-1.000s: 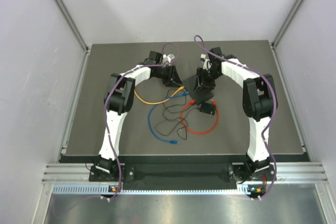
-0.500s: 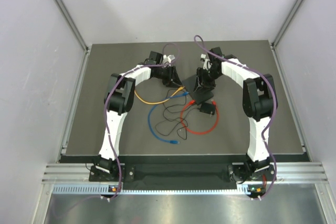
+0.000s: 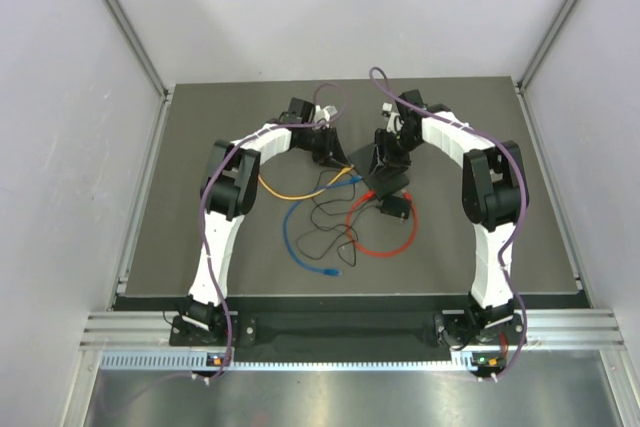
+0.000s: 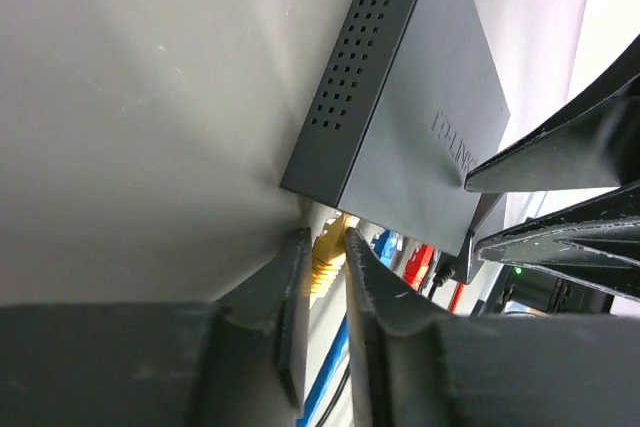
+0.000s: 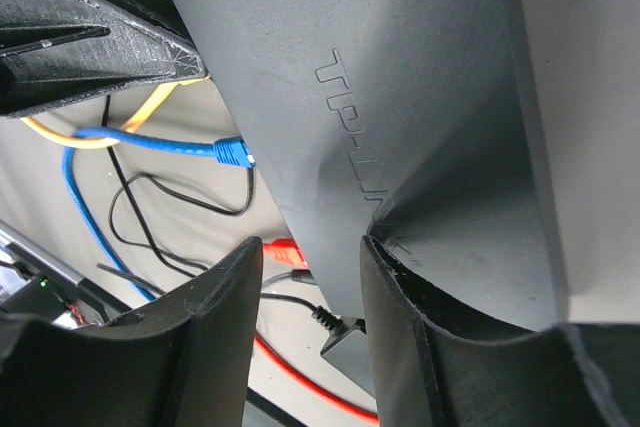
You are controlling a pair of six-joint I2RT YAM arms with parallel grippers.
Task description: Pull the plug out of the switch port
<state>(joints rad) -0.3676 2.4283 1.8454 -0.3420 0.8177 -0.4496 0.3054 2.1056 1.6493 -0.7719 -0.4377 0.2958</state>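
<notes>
The switch, a flat matte-black box with raised lettering on top and vent holes down one side, sits on the table between the arms. The right gripper is part open at it, one finger on its top face. The wrist views show its socket edge, which holds a yellow plug, a blue plug and a red plug. The left gripper closely flanks the yellow plug, but whether it pinches it cannot be told.

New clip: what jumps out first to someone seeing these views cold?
The left gripper and right gripper meet at the black switch mid-table, yellow, blue and red cables fanning toward the near edge. Up close, the left gripper pinches the yellow plug at the switch's ports.
</notes>
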